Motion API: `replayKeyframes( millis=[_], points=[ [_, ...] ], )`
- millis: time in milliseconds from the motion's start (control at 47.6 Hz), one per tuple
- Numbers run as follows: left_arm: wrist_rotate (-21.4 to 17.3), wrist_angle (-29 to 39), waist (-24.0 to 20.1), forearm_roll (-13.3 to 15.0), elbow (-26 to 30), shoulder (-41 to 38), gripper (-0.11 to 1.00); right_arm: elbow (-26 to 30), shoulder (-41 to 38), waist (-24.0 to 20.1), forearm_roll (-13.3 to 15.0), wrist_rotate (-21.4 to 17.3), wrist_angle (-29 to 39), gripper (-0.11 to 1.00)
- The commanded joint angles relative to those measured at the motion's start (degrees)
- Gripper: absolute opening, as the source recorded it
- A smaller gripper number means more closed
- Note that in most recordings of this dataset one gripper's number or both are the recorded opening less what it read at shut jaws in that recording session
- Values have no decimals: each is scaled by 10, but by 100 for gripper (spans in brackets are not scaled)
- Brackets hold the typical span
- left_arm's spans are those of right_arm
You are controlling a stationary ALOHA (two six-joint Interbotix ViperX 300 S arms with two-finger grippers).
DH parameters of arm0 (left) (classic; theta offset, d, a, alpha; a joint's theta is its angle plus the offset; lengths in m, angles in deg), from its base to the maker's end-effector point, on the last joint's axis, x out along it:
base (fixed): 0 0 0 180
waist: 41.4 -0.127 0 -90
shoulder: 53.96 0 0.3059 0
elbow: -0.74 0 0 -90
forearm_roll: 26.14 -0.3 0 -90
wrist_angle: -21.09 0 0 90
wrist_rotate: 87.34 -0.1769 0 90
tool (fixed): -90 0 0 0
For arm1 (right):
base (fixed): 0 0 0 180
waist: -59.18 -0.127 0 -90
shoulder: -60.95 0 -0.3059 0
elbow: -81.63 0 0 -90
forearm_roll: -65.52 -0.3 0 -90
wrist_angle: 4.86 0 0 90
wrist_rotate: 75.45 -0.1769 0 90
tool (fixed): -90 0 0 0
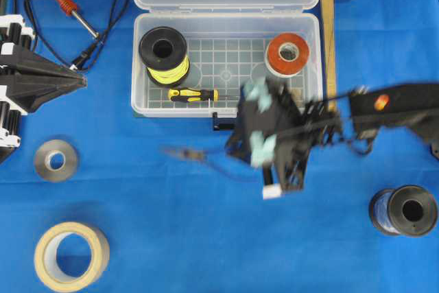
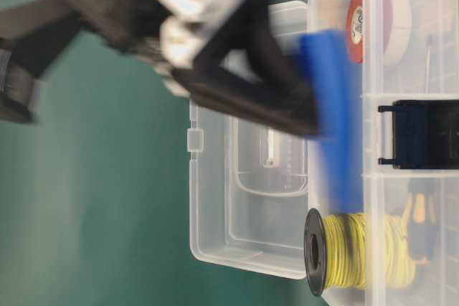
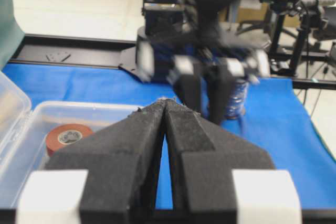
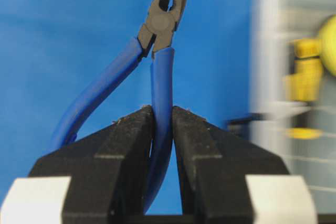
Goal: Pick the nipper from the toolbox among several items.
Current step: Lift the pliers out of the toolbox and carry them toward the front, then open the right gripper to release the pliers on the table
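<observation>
My right gripper (image 4: 161,124) has its black foam-padded fingers pinched tight on one curved blue handle of the nipper (image 4: 160,40), the small needle-nose pliers with dark metal jaws; the other handle splays free to the left. From overhead I see the right gripper (image 1: 264,125) blurred above the blue cloth (image 1: 206,238), just in front of the clear plastic toolbox (image 1: 312,97), with the nipper (image 1: 188,154) trailing out to its left, outside the box. Inside the toolbox lie a black spool of yellow wire (image 1: 164,56), a yellow-and-black-handled screwdriver (image 1: 194,95) and a red roll of tape (image 1: 287,53). My left gripper (image 3: 166,114) sits well apart at the left edge, its fingertips touching, holding nothing.
</observation>
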Motion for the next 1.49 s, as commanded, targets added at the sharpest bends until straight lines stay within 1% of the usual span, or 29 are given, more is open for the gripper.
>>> replayKeyframes(
  millis=[0, 189, 336, 484, 673, 694, 736, 862, 904, 946, 988, 1072, 1177, 1241, 1346, 1472],
  points=[
    [0, -4, -1, 2, 5, -3, 0, 9, -21, -16, -2, -21, -13, 13],
    [1, -4, -1, 1, 5, -3, 0, 13, -99, -33, -2, -62, -30, 13],
    [1, -4, -1, 1, 5, -3, 0, 16, -126, -36, -2, -85, -29, 13],
    [3, -4, -1, 2, 5, -2, 0, 16, -130, -37, -2, -92, -29, 13],
    [4, -4, -1, 2, 5, -2, 0, 20, -127, -33, 0, -91, -17, 14],
    [4, -4, -1, 2, 5, -2, 0, 21, -127, -33, 0, -91, -15, 16],
    [3, -4, -1, 2, 5, -2, 0, 24, -120, -32, 2, -91, -10, 25],
    [4, -4, -1, 2, 5, -1, 0, 24, -73, -31, 11, -86, 14, 63],
    [4, -3, -1, 2, 5, 0, 0, 22, -52, -31, 16, -86, 24, 73],
    [5, -2, -1, 2, 5, 0, 0, 20, -31, -30, 21, -86, 34, 82],
    [8, -2, -1, 2, 6, 0, 0, 18, -8, -30, 27, -86, 46, 81],
    [11, -2, -1, 2, 5, 0, 0, 11, 40, -29, 42, -86, 66, 75],
    [12, -1, -1, 2, 5, 0, 0, -10, 105, -29, 71, -88, 81, 77],
    [12, -1, -1, 2, 5, 1, 0, -33, 145, -26, 88, -91, 81, 76],
    [12, -1, -1, 2, 5, 0, 0, -77, 204, -18, 96, -93, 64, 76],
    [12, -1, -1, 2, 4, 0, 0, -144, 286, -12, 98, -93, 14, 76]
  ],
)
